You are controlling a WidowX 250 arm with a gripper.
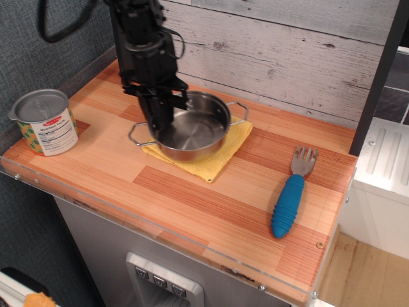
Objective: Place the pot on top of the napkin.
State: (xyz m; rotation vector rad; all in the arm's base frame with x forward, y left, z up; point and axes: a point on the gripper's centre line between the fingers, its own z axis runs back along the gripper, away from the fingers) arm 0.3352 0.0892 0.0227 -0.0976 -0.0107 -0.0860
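**Pot sits on napkin, tool at its left rim**

- Tool (161,128): black, reaching down from above into the pot's left side. Fingers look closed on the rim there, one inside the bowl, the other hidden behind the tool body. Grip reads as clamped on the pot wall.
- Pot (195,131): directly under and to the right of the tool, open side up, roughly level. It appears to rest on the napkin; can't tell whether its full weight is down.
- Pot long axis: runs through the two wire loop handles. One handle sticks out just left of the tool, toward the front-left; the other is on the far side of the bowl from the tool, toward the back-right. So the axis is a shallow diagonal across the surface.
- Napkin (217,160): yellow, flat beneath the pot, corners showing in front of and to the right of the tool.
- Tin can (43,121): well left of the tool, upright, near the surface edge.
- Fork (291,195): blue handle, well right of the tool, tines pointing toward the back wall.
- Surface (192,204): wood-grain top.
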